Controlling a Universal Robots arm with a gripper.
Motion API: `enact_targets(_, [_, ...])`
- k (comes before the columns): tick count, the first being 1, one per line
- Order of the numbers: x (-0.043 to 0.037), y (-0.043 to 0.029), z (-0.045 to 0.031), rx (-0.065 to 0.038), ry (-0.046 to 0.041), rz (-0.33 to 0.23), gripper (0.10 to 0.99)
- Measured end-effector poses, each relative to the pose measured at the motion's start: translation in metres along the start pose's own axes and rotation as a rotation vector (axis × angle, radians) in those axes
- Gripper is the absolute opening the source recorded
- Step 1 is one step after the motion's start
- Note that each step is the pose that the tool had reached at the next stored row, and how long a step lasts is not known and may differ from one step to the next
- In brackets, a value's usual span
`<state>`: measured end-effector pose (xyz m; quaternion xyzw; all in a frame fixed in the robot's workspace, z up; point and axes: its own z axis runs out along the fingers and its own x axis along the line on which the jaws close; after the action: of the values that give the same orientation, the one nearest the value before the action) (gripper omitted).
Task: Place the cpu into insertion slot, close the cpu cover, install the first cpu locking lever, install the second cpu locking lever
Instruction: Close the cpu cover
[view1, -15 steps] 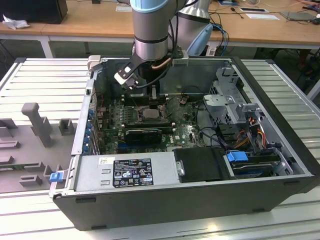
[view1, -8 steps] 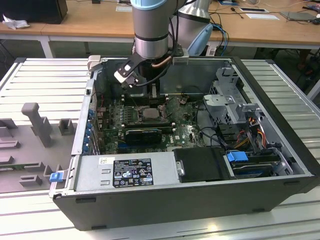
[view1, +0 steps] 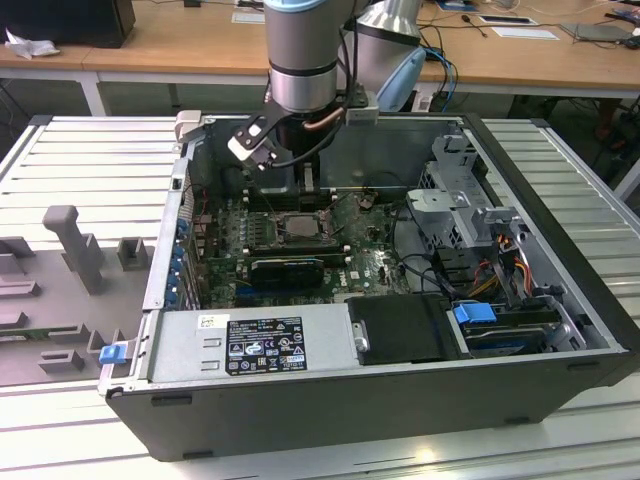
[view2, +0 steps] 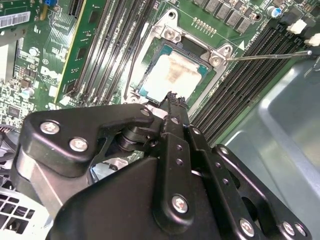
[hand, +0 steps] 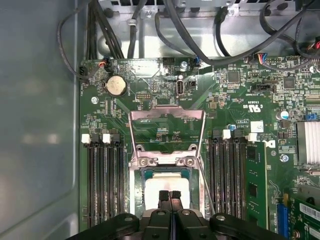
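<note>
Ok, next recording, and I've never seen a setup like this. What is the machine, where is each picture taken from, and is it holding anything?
This is one robot arm with a gripper, reaching into an open computer case that lies on a ribbed metal table. The exterior view looks on from outside. Both wrist views come from cameras riding on the arm and look past the gripper at the green circuit board. The cpu sits in the insertion slot. The cpu cover is swung open, and a thin locking lever stands free. The gripper is shut close over the cpu, with nothing seen between its fingers.
</note>
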<state>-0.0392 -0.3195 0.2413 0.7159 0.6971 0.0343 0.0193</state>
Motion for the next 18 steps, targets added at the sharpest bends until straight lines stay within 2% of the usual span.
enact_targets(11, [0.0004,0.0007,-0.0089,0.000,-0.0006,0.000,0.106])
enact_targets(15, [0.0007,0.0012,-0.0146,0.000,-0.0007,0.000,0.106])
enact_targets(18, [0.0008,0.0034,-0.0147,0.000,-0.0007,0.000,0.106])
